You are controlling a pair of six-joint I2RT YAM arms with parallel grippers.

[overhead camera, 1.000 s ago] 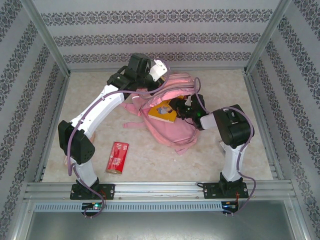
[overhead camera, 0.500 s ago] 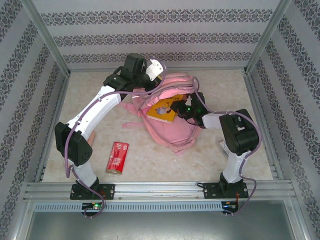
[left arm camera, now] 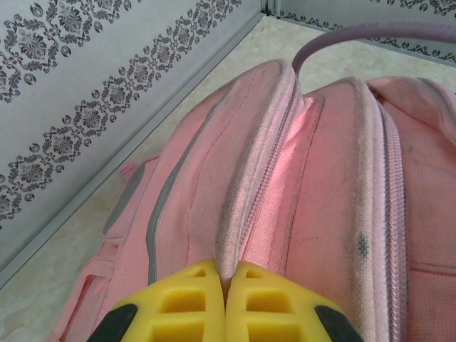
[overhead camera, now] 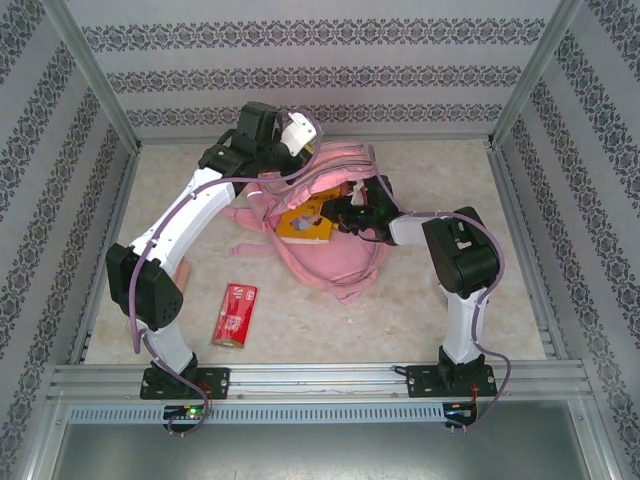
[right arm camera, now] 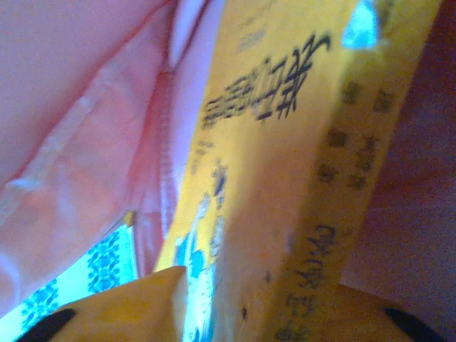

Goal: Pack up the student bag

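The student bag [overhead camera: 345, 250] is a pink backpack lying mid-table with its opening toward the front. My left gripper [overhead camera: 303, 137] is shut on the bag's pale zip edge [left arm camera: 246, 206], holding it up at the back; its yellow fingertips [left arm camera: 191, 299] pinch the fabric fold. A yellow book [overhead camera: 304, 222] sticks partly into the bag's mouth. Coming in from the right, my right gripper [overhead camera: 345, 208] has the book's spine [right arm camera: 299, 178] between its yellow fingers [right arm camera: 128, 306], with pink lining [right arm camera: 78, 128] around it.
A small red packet [overhead camera: 235, 313] lies on the table at the near left, beside the left arm's base. Pink shoulder straps [overhead camera: 245, 218] trail left of the bag. Metal frame rails and patterned walls [overhead camera: 320, 75] enclose the table.
Both grippers, the bag and the book have shifted left. The left gripper has drawn the zip edge back and left, and the book sits further left in the opening.
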